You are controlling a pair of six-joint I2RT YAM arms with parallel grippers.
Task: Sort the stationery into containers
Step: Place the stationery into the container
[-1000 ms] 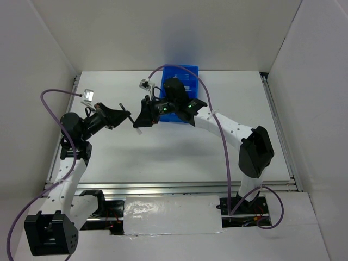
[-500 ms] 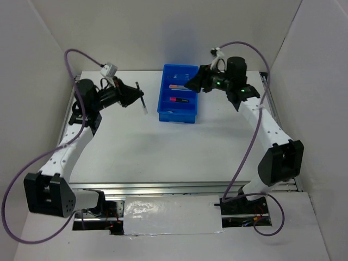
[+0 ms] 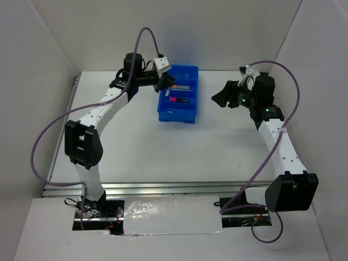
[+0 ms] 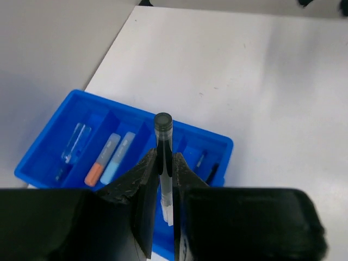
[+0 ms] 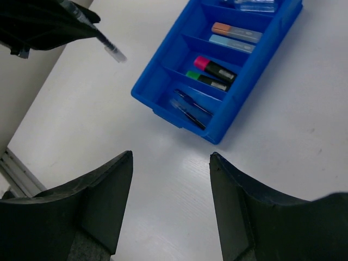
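Observation:
The blue tray [image 3: 176,117] stands at the back middle of the table. My left gripper [image 3: 166,82] hovers over its far left part, shut on a thin pen with a dark cap [image 4: 163,124] that stands upright between the jaws [image 4: 165,157]. In the tray [image 5: 174,119] lie a clear bottle [image 5: 254,5], an orange marker [image 5: 235,31] beside a light blue one [image 5: 231,43], a pink highlighter [image 5: 213,68], a green one [image 5: 205,80], and dark pens [image 5: 190,106]. My right gripper [image 5: 170,157] is open and empty, above the table right of the tray [image 3: 217,99].
White walls close in the table at the back and on both sides. Purple cables loop over both arms. An aluminium rail runs along the near edge [image 3: 163,187]. The left gripper with its pen shows in the right wrist view [image 5: 103,44].
My left arm has swung from the table's left side to over the tray, carrying the pen. My right arm has drawn back from the tray to the right.

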